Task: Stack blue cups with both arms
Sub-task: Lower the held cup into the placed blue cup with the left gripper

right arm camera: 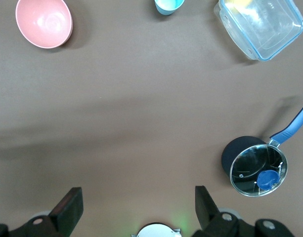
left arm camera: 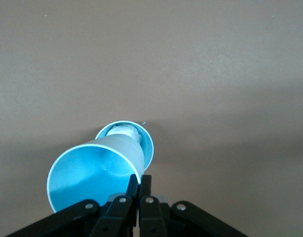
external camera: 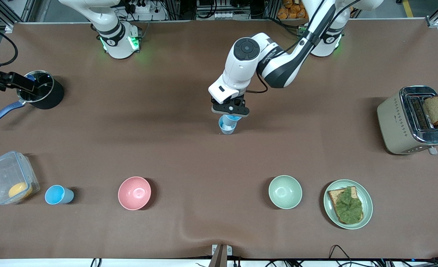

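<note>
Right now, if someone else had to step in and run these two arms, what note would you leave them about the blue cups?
Left gripper: shut on a sky-blue plastic cup, over the paler blue cup standing mid-table.
Right gripper: open, holding nothing, waiting up by its base.
A third blue cup stands alone between the clear lidded container and the pink bowl.
Done: one cup picked up.
Left: seat it in the paler one, then probably add the third.

Even overhead light, bright; soft shadows on the desk [external camera: 189, 155]; glare on the toaster [external camera: 414, 120] chrome; all views sharp.
</note>
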`<state>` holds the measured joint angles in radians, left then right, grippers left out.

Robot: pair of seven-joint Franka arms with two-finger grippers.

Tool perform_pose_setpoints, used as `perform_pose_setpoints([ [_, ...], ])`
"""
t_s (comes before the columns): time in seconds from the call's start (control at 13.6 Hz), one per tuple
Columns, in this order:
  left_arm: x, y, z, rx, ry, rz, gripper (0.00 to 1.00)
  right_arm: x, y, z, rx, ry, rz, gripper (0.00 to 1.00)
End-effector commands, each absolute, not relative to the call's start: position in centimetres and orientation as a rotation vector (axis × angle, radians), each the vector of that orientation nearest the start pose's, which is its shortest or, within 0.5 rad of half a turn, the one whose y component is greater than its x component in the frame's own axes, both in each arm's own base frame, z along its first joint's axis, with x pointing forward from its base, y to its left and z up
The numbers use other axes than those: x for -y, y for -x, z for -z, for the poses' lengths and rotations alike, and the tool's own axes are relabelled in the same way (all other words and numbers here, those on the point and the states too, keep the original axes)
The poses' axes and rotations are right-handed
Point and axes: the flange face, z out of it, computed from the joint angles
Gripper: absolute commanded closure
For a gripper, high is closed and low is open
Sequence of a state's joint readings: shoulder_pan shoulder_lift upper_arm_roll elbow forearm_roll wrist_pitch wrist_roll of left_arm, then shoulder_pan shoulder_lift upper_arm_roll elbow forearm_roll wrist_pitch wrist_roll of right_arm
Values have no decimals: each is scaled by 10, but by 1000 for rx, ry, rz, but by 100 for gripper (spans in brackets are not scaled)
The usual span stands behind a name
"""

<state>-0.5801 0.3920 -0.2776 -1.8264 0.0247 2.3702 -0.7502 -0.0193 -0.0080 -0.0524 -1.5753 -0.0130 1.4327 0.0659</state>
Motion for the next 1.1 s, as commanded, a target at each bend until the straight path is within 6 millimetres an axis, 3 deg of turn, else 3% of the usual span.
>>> perform_pose_setpoints([
  [0.0,500,-440,-350,-115,3305,109,100,47,-535,-617,-221,3136,-220,0],
  [0.59,496,-446,-331,-97,3286,80,100,46,-535,-616,-218,3136,-222,0],
  [1.03,497,-448,-332,-93,3290,83,100,46,-536,-617,-218,3137,-220,0],
])
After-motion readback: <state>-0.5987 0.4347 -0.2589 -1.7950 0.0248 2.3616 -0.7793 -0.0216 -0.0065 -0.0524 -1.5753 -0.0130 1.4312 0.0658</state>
